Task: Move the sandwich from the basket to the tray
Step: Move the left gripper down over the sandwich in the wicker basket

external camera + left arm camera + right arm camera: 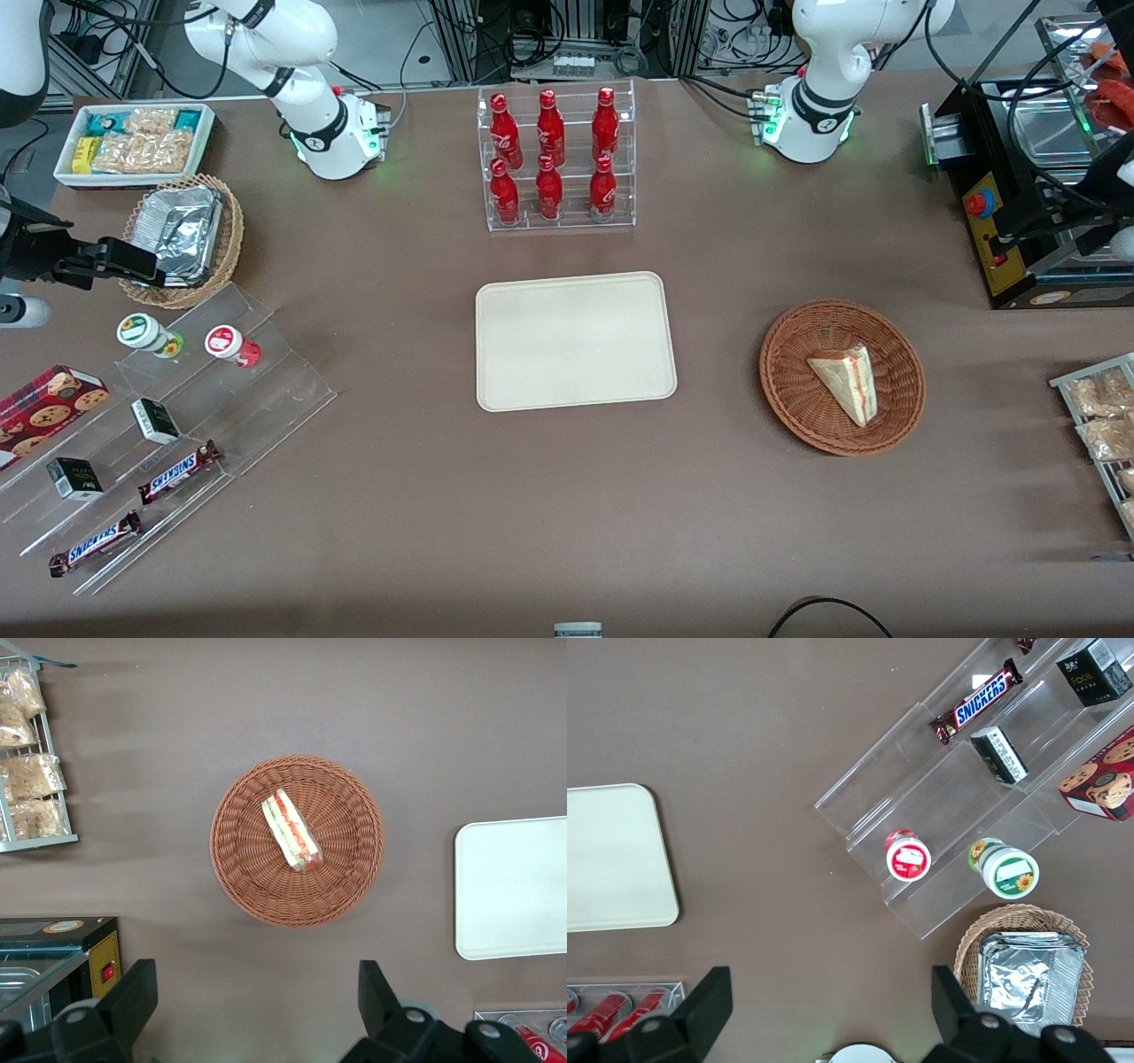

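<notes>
The sandwich [848, 379] [291, 830], a white bread wedge with red and green filling, lies in the round reddish-brown basket [797, 390] [239, 859]. The cream tray [574, 341] [509, 890] lies flat on the table beside the basket, toward the parked arm's end, with nothing on it. My gripper [255, 1001] hangs high above the table, open, with only bare tabletop between its fingers [133, 992]. It is over a spot farther from the front camera than the basket, well apart from the sandwich.
A black machine with a red button [997, 221] [62, 957] stands close to the gripper. A wire rack of snack packets [1099, 416] [27, 771] sits at the working arm's end. A clear rack of red bottles [554, 164] stands farther back than the tray.
</notes>
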### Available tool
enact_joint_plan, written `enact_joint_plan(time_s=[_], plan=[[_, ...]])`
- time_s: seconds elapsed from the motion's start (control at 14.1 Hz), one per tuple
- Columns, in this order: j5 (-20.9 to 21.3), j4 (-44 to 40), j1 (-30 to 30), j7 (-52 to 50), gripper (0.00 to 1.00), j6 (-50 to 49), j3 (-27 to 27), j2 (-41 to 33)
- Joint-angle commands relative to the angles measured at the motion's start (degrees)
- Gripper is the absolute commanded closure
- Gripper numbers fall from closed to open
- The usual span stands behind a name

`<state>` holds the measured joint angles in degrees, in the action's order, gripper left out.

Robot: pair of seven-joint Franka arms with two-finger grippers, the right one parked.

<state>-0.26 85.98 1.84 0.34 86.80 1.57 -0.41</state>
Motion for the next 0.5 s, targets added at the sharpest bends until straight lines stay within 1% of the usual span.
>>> enact_joint_plan(time_s=[0.0,0.14,0.28,0.43], plan=[[1.0,0.6,-0.4,1.1,0.00,0.2,-0.6,-0.4],[1.0,0.7,-0.3,0.9,0.00,0.6,-0.5,1.1],[1.3,0.8,-0.3,0.6,0.00,2.5,-0.5,4.2],[2.8,1.3,-0.3,0.4,0.00,4.8,-0.5,6.7]])
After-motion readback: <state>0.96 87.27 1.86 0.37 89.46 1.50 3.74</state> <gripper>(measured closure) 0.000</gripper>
